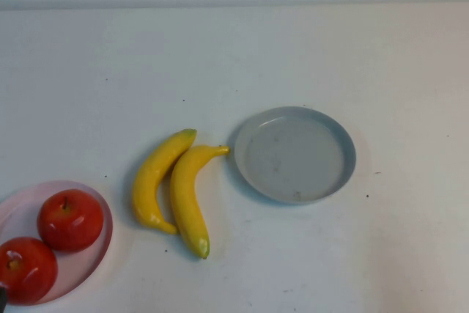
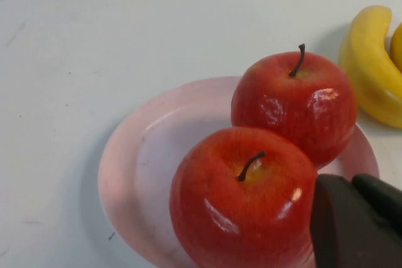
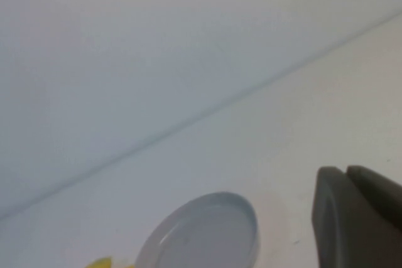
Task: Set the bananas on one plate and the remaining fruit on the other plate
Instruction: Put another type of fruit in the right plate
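A: Apples (image 1: 50, 243) both sit on your pink plate (image 1: 101, 243) far left; left gripper (image 2: 357, 221) is just beside the near one, fingers shut.
B: Then?
A: Bananas (image 1: 172, 188) touching on the table (image 1: 234, 56), mid. Grey plate (image 1: 295, 154) just right of them. Right gripper (image 3: 358, 214) above the table, fingers shut.
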You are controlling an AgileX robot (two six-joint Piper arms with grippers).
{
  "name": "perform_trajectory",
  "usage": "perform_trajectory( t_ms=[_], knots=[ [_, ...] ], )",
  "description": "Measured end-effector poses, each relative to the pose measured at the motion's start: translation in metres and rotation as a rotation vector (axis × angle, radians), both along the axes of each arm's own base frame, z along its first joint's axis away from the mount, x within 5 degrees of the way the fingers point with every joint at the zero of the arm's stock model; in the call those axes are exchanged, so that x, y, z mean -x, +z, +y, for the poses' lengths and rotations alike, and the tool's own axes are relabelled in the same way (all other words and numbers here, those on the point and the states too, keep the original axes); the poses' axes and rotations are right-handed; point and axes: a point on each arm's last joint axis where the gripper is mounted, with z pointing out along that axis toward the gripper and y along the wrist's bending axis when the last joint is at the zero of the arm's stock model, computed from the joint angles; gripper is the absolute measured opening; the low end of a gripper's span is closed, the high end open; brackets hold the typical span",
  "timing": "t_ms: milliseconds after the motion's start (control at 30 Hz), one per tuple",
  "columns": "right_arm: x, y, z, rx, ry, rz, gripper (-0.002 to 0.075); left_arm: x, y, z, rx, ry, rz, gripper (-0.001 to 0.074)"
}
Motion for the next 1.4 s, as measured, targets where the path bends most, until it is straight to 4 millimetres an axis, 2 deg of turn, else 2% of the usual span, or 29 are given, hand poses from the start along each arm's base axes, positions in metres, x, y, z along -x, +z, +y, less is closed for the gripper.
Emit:
perform_trajectory(
  t_ms=[67,200,367,500,633,833,933,1067,1267,1400],
  knots=[
    [0.002,0.023,0.004,0.016,0.05,0.042,-0.0017,0.0,0.0,0.0,0.0,0.0,0.0,0.0004],
    [-0.002,0.057,0.014,0.087,0.164,0.243,-0.0017,0.0,0.0,0.0,0.0,0.0,0.0,0.0004],
    [-0.027,0.078,0.022,0.207,0.29,0.526,-0.0017,0.0,0.0,0.0,0.0,0.0,0.0,0.0003],
    [-0.055,0.081,0.025,0.268,0.37,0.715,-0.0017,0.0,0.0,0.0,0.0,0.0,0.0,0.0003],
    [-0.088,0.071,0.028,0.326,0.453,0.886,-0.0017,0.0,0.0,0.0,0.0,0.0,0.0,0.0003],
    [-0.123,0.061,0.049,0.377,0.562,0.963,-0.0017,0.0,0.0,0.0,0.0,0.0,0.0,0.0003],
    [-0.141,0.064,0.072,0.422,0.628,0.947,-0.0017,0.0,0.0,0.0,0.0,0.0,0.0,0.0003],
    [-0.158,0.067,0.117,0.506,0.756,0.912,-0.0017,0.0,0.0,0.0,0.0,0.0,0.0,0.0003],
    [-0.179,0.064,0.204,0.641,0.955,0.871,-0.0015,0.0,0.0,0.0,0.0,0.0,0.0,0.0003],
    [-0.19,0.059,0.254,0.691,1.047,0.866,0.0027,0.0,0.0,0.0,0.0,0.0,0.0,0.0003]
  ],
)
